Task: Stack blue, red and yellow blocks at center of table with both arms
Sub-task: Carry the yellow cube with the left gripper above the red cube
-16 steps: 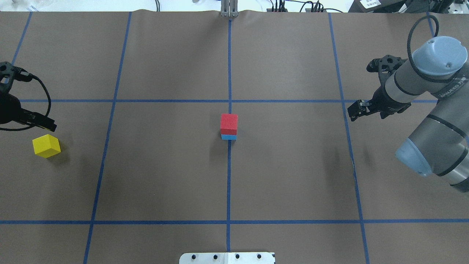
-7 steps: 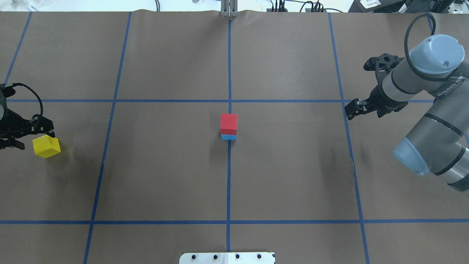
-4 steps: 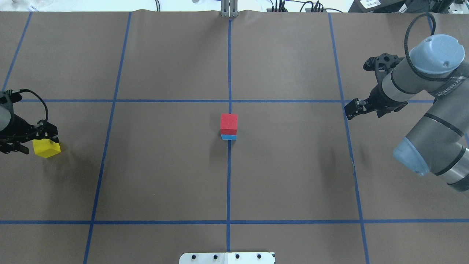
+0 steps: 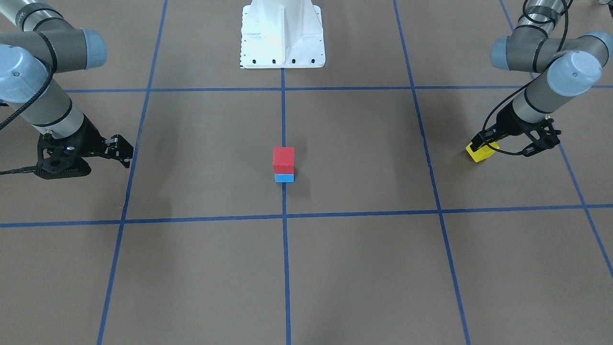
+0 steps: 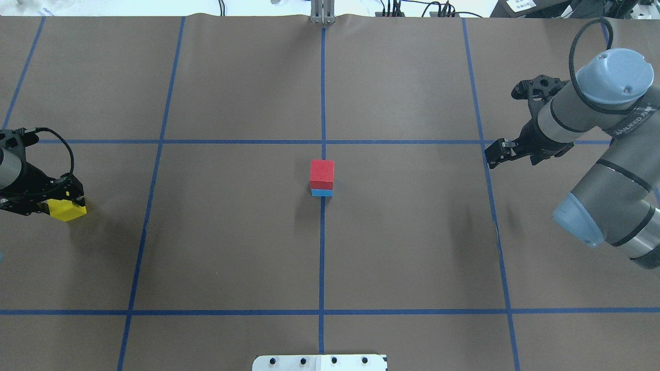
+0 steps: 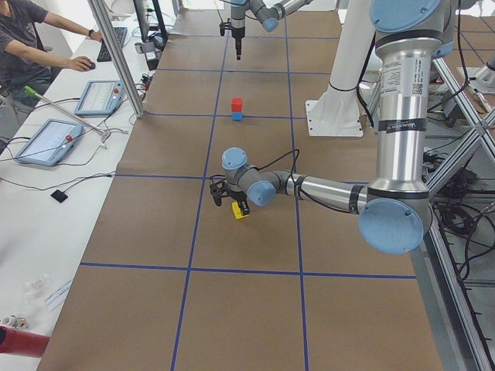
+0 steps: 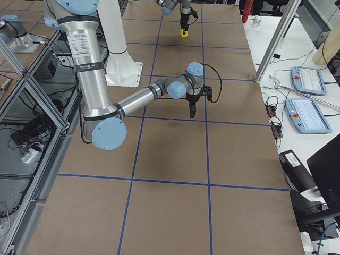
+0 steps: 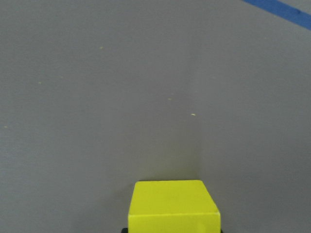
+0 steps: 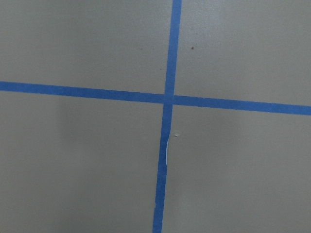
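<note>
Left gripper (image 5: 56,201) descended over yellow block (image 5: 66,210)

Worktop (image 5: 232,232) bare between yellow block (image 5: 66,209) at left edge and central red-on-blue stack (image 5: 322,178); stack sole obstacle; right gripper (image 5: 496,154) well apart.

White side bench (image 6: 46,193) — aluminium framing (image 7: 32,101)

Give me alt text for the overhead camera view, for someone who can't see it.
A red block sits stacked on a blue block at the center of a brown table gridded with blue tape. At the left edge, the left pincer is down over a yellow block; the right pincer hangs apart at the right.
</note>
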`<action>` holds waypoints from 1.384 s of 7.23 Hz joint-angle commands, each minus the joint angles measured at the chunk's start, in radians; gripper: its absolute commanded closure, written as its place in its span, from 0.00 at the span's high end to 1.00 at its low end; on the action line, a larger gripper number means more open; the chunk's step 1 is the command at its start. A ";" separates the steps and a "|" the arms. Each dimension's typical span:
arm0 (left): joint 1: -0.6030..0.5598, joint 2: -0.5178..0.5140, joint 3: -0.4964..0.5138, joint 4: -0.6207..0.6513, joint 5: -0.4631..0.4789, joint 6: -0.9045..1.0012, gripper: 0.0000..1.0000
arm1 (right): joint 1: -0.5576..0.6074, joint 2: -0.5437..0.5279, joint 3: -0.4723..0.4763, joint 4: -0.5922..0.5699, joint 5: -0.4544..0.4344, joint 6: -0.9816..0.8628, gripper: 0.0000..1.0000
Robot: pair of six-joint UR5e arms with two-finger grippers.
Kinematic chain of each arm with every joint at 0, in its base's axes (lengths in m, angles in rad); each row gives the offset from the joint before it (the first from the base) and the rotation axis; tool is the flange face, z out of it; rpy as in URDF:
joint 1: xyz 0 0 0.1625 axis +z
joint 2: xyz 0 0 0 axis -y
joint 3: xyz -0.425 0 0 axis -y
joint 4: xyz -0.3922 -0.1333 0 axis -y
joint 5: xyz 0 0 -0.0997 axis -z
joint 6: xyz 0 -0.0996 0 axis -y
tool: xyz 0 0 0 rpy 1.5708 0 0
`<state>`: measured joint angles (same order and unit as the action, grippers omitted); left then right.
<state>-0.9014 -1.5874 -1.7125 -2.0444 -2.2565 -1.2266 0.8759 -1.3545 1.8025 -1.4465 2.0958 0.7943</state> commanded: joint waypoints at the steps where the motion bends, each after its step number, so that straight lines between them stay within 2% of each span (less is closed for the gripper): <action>1: -0.002 -0.183 -0.163 0.197 -0.064 -0.001 0.00 | 0.000 0.000 -0.002 0.000 0.000 -0.001 1.00; 2: 0.013 -0.385 -0.195 0.419 -0.051 -0.019 0.00 | 0.000 0.000 0.000 0.000 0.001 -0.001 1.00; 3: 0.085 -0.552 -0.199 0.614 -0.011 -0.025 0.00 | 0.000 0.002 -0.002 0.000 0.000 -0.001 1.00; 4: 0.160 -0.660 -0.196 0.694 0.079 -0.043 0.00 | 0.000 0.002 0.000 0.000 0.001 -0.001 1.00; 5: 0.229 -0.710 -0.176 0.693 0.130 -0.044 0.00 | 0.002 0.002 0.001 0.000 0.000 -0.001 1.00; 6: 0.277 -0.777 -0.104 0.687 0.211 -0.028 0.00 | 0.002 0.000 0.001 0.000 0.000 -0.001 1.00; 7: 0.326 -0.886 0.045 0.679 0.283 -0.001 0.00 | 0.002 0.000 0.001 0.000 0.000 -0.001 1.00; 8: 0.332 -0.957 0.153 0.679 0.300 0.013 0.00 | 0.002 0.000 0.001 0.000 0.000 -0.001 1.00; 10: 0.332 -0.962 0.201 0.650 0.317 0.018 0.00 | 0.002 0.000 0.004 0.000 0.000 -0.001 1.00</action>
<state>-0.5729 -2.5313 -1.5597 -1.3766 -1.9563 -1.2142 0.8774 -1.3545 1.8050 -1.4466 2.0954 0.7930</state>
